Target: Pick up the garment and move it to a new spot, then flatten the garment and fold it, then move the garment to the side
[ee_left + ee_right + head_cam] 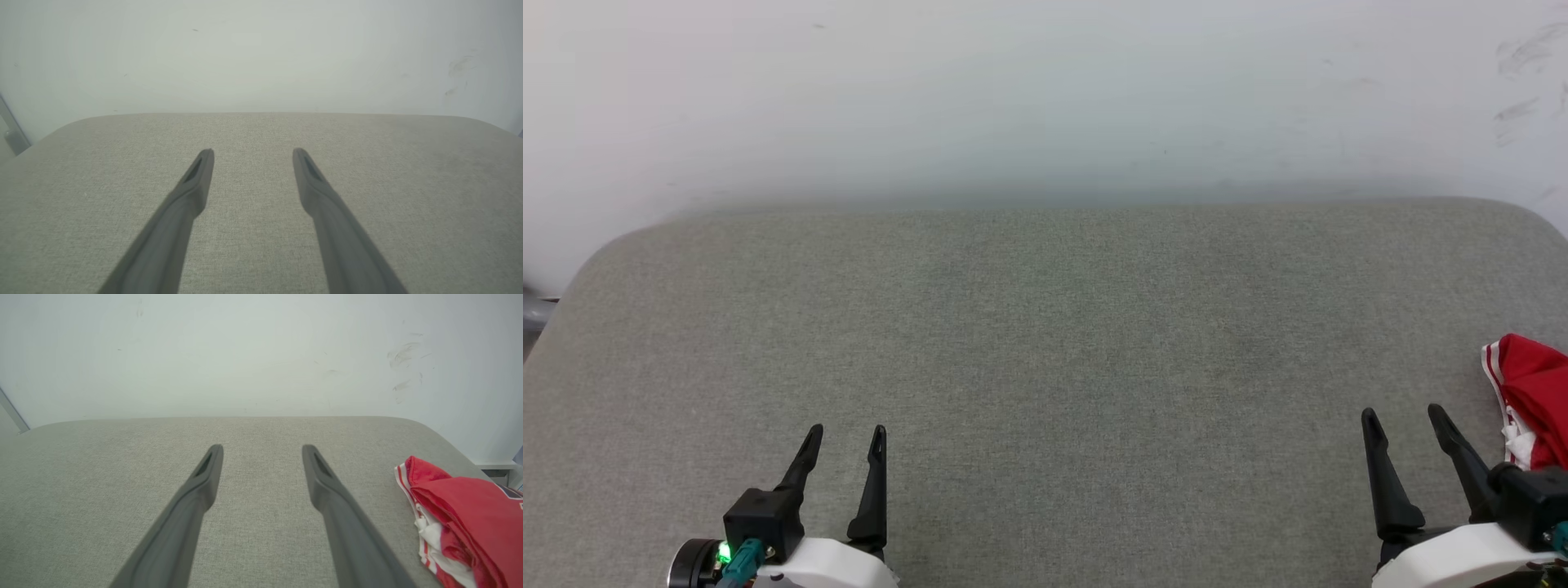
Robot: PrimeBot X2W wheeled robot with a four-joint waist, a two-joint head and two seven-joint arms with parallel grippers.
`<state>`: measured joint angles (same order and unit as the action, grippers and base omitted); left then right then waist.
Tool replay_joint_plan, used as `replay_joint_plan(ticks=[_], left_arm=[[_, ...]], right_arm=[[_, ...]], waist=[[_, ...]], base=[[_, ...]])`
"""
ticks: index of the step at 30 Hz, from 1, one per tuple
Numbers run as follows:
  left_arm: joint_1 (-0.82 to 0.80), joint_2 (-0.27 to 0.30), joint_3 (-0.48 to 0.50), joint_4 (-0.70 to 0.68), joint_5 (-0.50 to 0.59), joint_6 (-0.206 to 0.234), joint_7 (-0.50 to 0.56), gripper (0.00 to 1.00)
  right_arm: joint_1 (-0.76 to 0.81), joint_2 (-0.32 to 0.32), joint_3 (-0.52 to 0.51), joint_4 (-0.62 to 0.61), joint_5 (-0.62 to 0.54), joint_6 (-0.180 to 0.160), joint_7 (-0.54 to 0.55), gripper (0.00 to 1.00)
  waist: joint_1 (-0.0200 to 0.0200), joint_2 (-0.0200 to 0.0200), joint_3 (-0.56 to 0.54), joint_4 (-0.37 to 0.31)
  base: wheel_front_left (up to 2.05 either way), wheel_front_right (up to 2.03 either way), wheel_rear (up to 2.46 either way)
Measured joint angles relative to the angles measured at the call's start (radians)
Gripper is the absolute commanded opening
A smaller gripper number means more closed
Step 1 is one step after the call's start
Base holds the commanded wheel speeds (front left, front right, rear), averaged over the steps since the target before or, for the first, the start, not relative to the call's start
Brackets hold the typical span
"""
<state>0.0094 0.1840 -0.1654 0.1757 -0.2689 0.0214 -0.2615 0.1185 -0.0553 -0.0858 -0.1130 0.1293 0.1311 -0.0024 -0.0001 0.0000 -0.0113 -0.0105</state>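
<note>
The garment [1535,392], a red shirt with white and red-white striped trim, lies bunched at the right edge of the grey fabric surface [1045,343]; in the right wrist view the garment [470,522] is at the lower right, partly cut off. My right gripper [1403,416] stands open just left of it, apart from the cloth, and the right gripper [262,449] holds nothing. Near the front left my left gripper [848,433] is open and empty; the left gripper [252,152] hovers over bare fabric.
A pale wall [1045,98] with a few scuff marks rises behind the rounded far edge of the surface. A grey metal part [535,310] shows at the far left edge. Between the grippers is wide open fabric.
</note>
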Motion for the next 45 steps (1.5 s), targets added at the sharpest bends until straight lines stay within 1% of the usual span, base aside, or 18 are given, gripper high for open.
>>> replay_joint_plan(ticks=[19,20,25,45], left_arm=[[-0.015,0.003,0.003,0.021,-0.009,-0.007,0.0,1.0],[-0.014,0.002,0.003,0.023,-0.009,-0.008,0.0,0.0],[0.012,-0.013,0.001,0.063,-0.027,-0.01,0.013,0.0],[-0.008,-0.042,0.072,0.066,-0.359,-0.043,0.103,0.0]], right_arm=[[-0.012,-0.009,0.009,0.041,0.008,0.0,-0.023,1.0],[-0.011,-0.009,0.009,0.044,0.009,0.0,-0.023,0.0],[0.005,-0.003,0.009,0.091,0.028,0.0,-0.02,0.0],[-0.038,-0.002,0.001,0.157,0.397,0.0,0.013,0.0]], waist=[[0.0001,0.0,0.008,-0.002],[0.0001,0.0,0.009,-0.001],[0.0002,0.0,0.009,-0.001],[0.0002,0.0,0.01,0.0]], base=[[0.0,0.0,0.0],[0.0,0.0,0.0],[0.0,0.0,0.0],[0.0,0.0,0.0]])
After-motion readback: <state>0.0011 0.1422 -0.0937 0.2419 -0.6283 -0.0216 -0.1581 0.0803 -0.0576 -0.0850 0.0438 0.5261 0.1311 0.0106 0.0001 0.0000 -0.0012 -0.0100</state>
